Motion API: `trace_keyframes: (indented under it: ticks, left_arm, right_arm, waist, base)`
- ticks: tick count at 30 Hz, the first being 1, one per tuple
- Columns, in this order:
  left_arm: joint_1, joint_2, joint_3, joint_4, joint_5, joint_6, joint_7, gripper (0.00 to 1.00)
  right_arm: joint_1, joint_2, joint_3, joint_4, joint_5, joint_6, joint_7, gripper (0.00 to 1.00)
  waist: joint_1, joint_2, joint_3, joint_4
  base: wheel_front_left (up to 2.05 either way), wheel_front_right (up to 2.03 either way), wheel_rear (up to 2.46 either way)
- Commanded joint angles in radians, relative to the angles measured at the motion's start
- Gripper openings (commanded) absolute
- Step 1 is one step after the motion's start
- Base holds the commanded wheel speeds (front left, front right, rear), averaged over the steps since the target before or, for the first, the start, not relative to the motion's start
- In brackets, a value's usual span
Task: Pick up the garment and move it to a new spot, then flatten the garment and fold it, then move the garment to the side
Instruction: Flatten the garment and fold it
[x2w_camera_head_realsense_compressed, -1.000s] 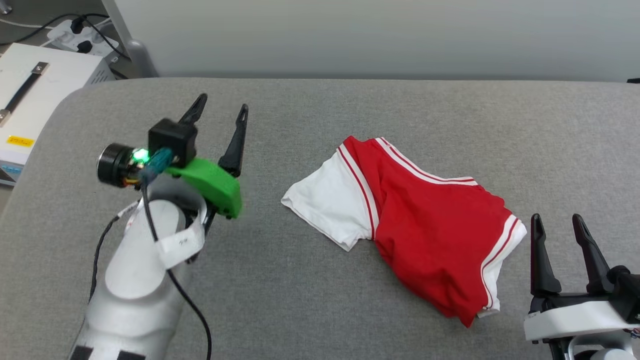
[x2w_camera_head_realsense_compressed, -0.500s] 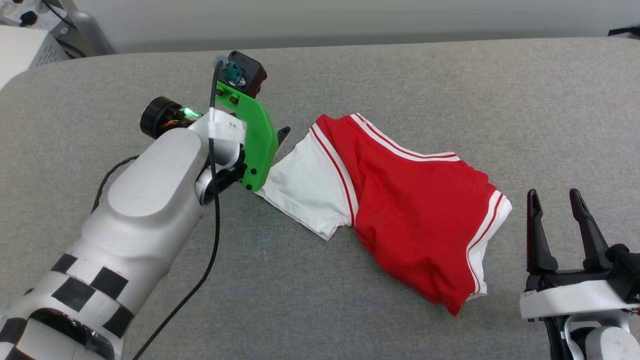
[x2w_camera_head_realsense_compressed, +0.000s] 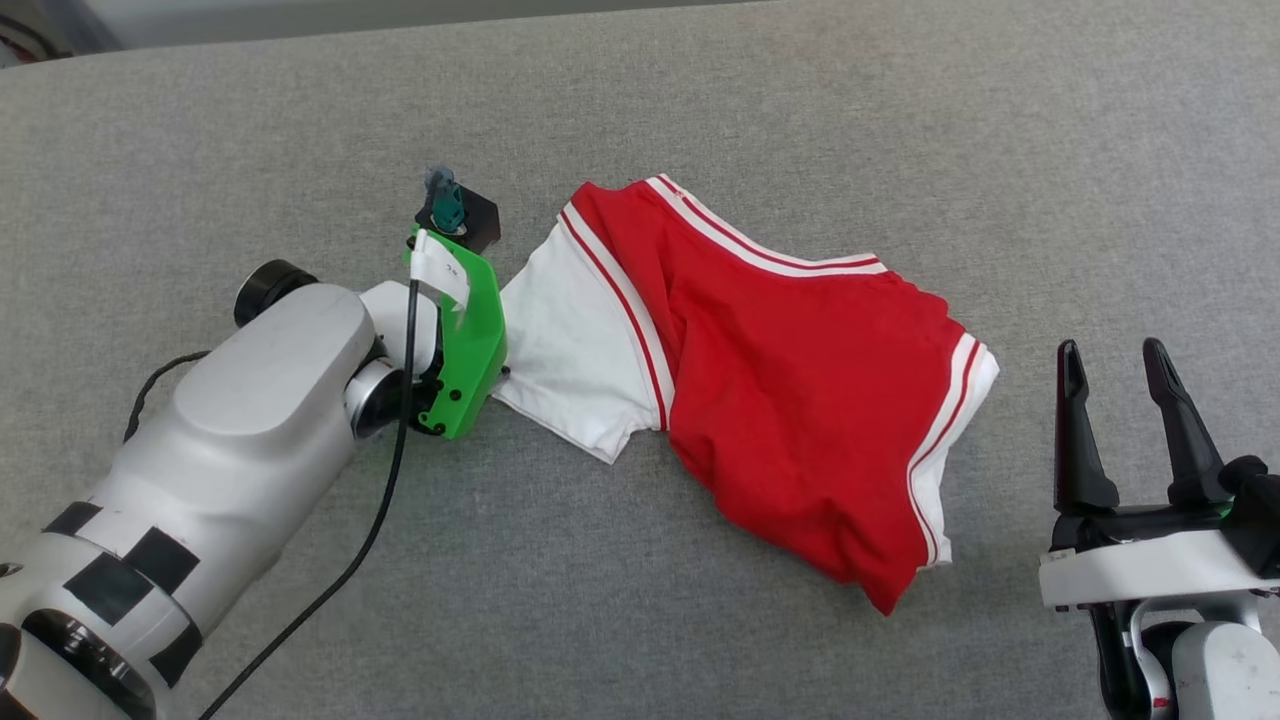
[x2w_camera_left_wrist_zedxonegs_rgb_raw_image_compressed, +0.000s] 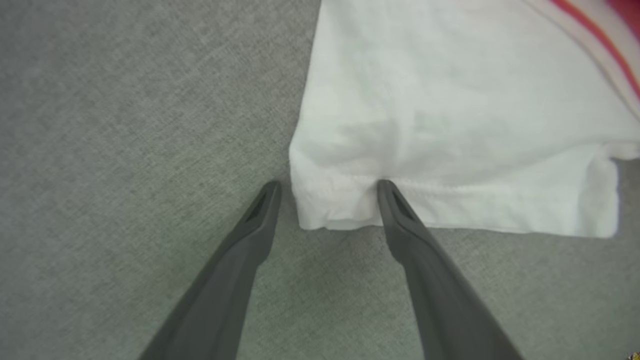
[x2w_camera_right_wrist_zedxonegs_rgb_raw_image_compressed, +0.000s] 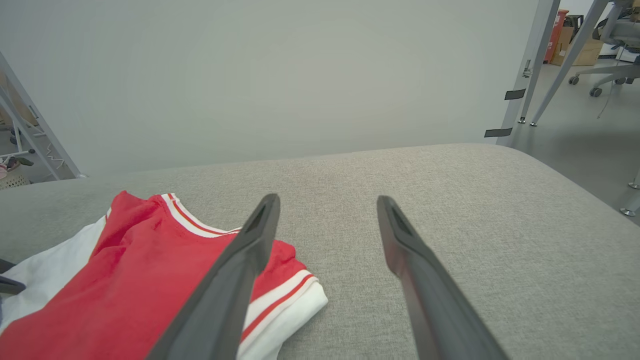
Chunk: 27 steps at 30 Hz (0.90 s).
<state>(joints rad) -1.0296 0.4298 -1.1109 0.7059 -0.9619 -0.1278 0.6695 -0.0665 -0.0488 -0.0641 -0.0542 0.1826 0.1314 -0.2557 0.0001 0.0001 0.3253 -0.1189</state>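
Left gripper (x2w_camera_left_wrist_zedxonegs_rgb_raw_image_compressed: 327, 184) spread, tips straddling garment (x2w_camera_head_realsense_compressed: 780, 380) sleeve corner; right gripper (x2w_camera_head_realsense_compressed: 1113, 358) spread, pointing level.

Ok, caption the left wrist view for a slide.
Open left gripper straddles a white sleeve corner of the garment.

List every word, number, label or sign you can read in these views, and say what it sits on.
White tag on the black cable: faint dark marks, too small to read.
On the garment: no print on the side showing.
Nothing else carries legible text.
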Motion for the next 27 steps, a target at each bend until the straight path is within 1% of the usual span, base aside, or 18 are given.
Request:
trace_keyframes:
  ticks: [1, 3, 4, 5, 6, 10, 12, 14, 16, 19, 24, 27]
  left_arm:
    - [0.021, -0.003, -0.031, 0.018, -0.017, -0.003, 0.005, 1.0]
    - [0.024, -0.011, -0.052, 0.026, -0.031, -0.003, -0.008, 1.0]
    - [0.023, -0.016, -0.061, 0.03, -0.037, -0.003, -0.016, 0.5]
    - [0.022, -0.021, -0.07, 0.033, -0.043, -0.003, -0.03, 0.08]
    - [0.019, -0.023, -0.078, 0.034, -0.046, -0.003, -0.045, 0.0]
    - [0.002, -0.021, -0.084, 0.025, -0.067, -0.003, -0.15, 0.0]
    - [0.004, -0.018, -0.078, 0.009, -0.095, -0.003, -0.2, 0.0]
    - [0.005, -0.003, -0.079, -0.017, -0.114, -0.003, -0.239, 0.0]
    - [0.009, 0.024, -0.079, -0.043, -0.135, -0.003, -0.267, 0.0]
    - [0.013, 0.082, -0.079, -0.067, -0.158, -0.003, -0.292, 0.0]
    - [0.033, 0.178, -0.077, -0.069, -0.194, -0.003, -0.299, 0.0]
    - [0.054, 0.225, -0.076, -0.053, -0.213, -0.003, -0.296, 0.0]
  right_arm:
    - [-0.02, -0.001, 0.0, -0.001, 0.011, -0.001, -0.006, 1.0]
    - [-0.023, -0.001, -0.001, 0.0, 0.013, -0.001, -0.006, 1.0]
    - [-0.025, -0.001, 0.0, 0.001, 0.012, -0.001, -0.006, 1.0]
    - [-0.026, -0.001, 0.002, 0.002, 0.011, -0.001, -0.006, 1.0]
    - [-0.026, -0.001, 0.002, 0.004, 0.009, -0.001, -0.006, 1.0]
    - [-0.017, -0.001, -0.006, 0.006, 0.001, -0.001, -0.006, 1.0]
    - [-0.005, -0.001, -0.013, 0.008, -0.004, -0.001, -0.006, 1.0]
    - [0.009, -0.001, -0.017, 0.01, -0.008, -0.001, -0.006, 1.0]
    - [0.022, -0.001, -0.021, 0.011, -0.01, -0.001, -0.006, 1.0]
    - [0.036, -0.001, -0.022, 0.01, -0.012, -0.001, -0.006, 1.0]
    - [0.046, -0.001, -0.019, 0.01, -0.015, -0.001, -0.006, 1.0]
    - [0.05, -0.001, -0.02, 0.01, -0.016, -0.001, -0.006, 1.0]
  waist:
    - [-0.0001, -0.0001, 0.013, -0.006]
    - [-0.0001, -0.0001, 0.015, -0.002]
    - [-0.0001, -0.0001, 0.015, 0.001]
    - [-0.0001, -0.0001, 0.013, 0.004]
    - [-0.0001, -0.0001, 0.009, 0.007]
    - [-0.0001, -0.0001, -0.023, 0.028]
    - [-0.0001, -0.0001, -0.044, 0.043]
    - [-0.0001, -0.0001, -0.065, 0.06]
    - [-0.0001, -0.0001, -0.085, 0.078]
    - [-0.0001, -0.0001, -0.106, 0.103]
    - [-0.0001, -0.0001, -0.125, 0.132]
    - [-0.0001, -0.0001, -0.13, 0.138]
  base:
    - [0.0, 0.0, 0.0]
    - [0.0, 0.0, 0.0]
    - [0.0, 0.0, 0.0]
    - [0.0, 0.0, 0.0]
    - [0.0, 0.0, 0.0]
    - [0.0, 0.0, 0.0]
    - [0.0, 0.0, 0.0]
    - [0.0, 0.0, 0.0]
    - [0.0, 0.0, 0.0]
    - [0.0, 0.0, 0.0]
    - [0.0, 0.0, 0.0]
    - [0.0, 0.0, 0.0]
